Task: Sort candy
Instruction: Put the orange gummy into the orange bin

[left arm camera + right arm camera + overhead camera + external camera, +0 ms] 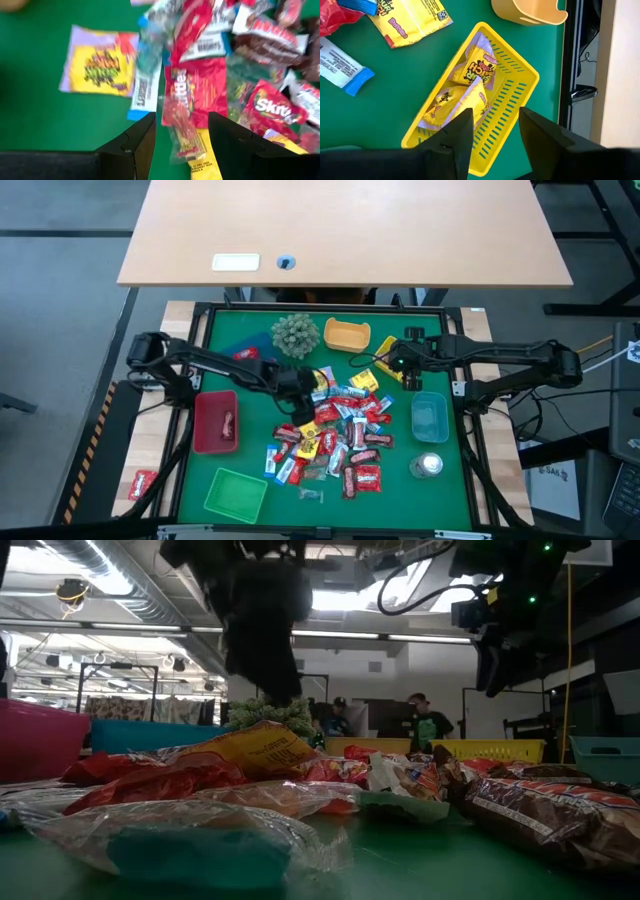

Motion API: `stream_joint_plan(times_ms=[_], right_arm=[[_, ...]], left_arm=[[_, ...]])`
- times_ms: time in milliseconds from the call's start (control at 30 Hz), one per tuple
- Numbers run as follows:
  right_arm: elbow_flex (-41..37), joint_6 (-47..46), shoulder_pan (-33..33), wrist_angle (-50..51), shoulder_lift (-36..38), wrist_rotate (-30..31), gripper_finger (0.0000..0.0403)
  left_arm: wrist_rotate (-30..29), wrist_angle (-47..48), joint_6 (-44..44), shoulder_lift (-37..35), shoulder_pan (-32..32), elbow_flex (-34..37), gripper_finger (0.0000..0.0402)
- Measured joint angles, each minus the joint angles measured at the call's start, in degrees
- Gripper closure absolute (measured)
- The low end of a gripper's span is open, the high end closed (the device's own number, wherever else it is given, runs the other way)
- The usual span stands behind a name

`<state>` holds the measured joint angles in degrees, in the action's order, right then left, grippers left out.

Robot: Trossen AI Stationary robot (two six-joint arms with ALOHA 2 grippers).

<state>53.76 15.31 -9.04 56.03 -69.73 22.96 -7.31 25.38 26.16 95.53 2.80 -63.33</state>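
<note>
The candy lies in a loose pile of red, yellow, blue-white and brown packets in the middle of the green mat. My left gripper hangs open over the pile's far left part. Its fingers stand on either side of a long red packet without clearly touching it. My right gripper is open and empty above a yellow slotted tray at the far right. Two yellow packets lie flat in that tray. More yellow packets lie on the mat beside it.
A red tray with one sweet sits at the left, a green tray near left, and a blue tray at the right. A spiky plant ball and an orange bowl stand at the far edge.
</note>
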Motion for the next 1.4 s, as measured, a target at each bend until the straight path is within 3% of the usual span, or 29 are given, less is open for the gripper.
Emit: stream_joint_plan(times_ms=[333, 633, 1000, 1400], right_arm=[[0.00, 0.00, 0.00, -0.02, 0.00, -1.25, 0.0246], [0.00, -0.04, 0.02, -0.12, 0.00, -5.96, 0.0246], [0.02, -0.02, 0.02, -0.36, 0.00, -6.12, 0.0246], [0.02, -0.02, 0.02, -0.46, 0.00, -6.10, 0.0246]], left_arm=[[2.14, -2.81, 3.42, 7.15, 0.31, 0.00, 0.0235], [1.94, -3.01, 3.60, 9.22, 0.29, 0.00, 0.0235], [2.42, -3.24, 3.30, 12.33, 0.29, 0.00, 0.0236], [2.60, -3.44, 3.30, 12.39, 0.02, 0.00, 0.0304]])
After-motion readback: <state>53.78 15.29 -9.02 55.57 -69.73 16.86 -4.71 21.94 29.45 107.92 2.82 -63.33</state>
